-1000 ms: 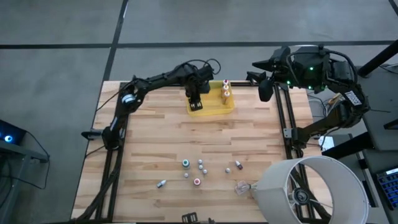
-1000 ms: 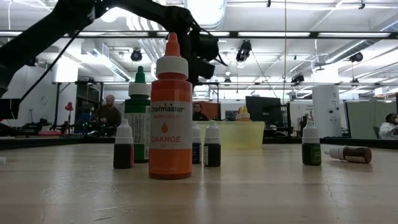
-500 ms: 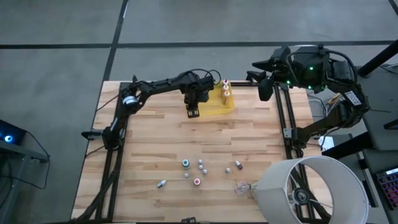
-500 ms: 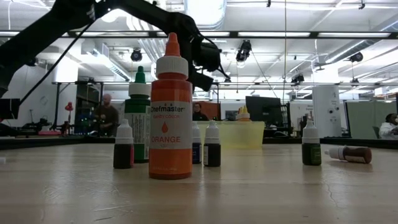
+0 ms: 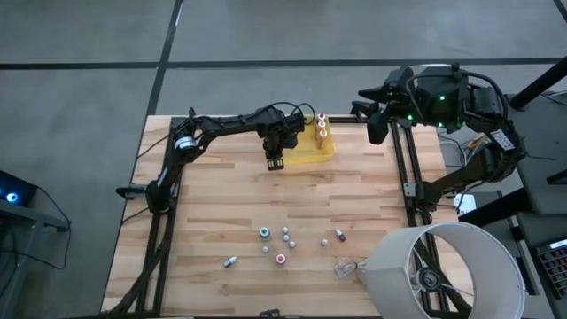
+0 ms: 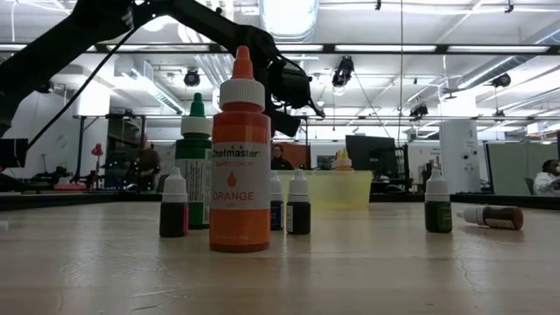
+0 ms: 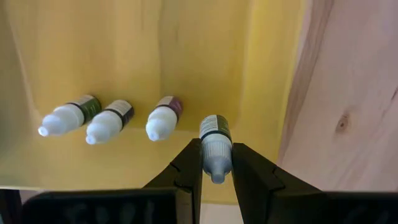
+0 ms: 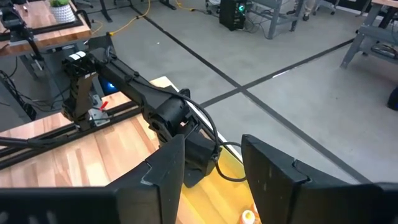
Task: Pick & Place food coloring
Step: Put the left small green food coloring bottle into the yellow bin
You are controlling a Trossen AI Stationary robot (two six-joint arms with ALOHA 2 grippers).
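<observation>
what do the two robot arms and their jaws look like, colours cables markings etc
Both are dark, almost black, jointed arms. The left arm is slim, with a silvery ring at one joint and thin black cables looping over its wrist. Its left gripper has flat, angular matte-black jaws. The right arm is bulkier, showing a small green light; the right gripper has broad dark wedge-shaped jaws.

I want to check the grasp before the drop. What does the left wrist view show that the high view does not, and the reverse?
Only the left wrist view: the left claw shut on a small bottle, and three bottles standing in the yellow tray.

Only the high view: the loose bottles on the near part of the table, and the right claw waiting at the far right corner.

Both: the tray and the wooden table.
</observation>
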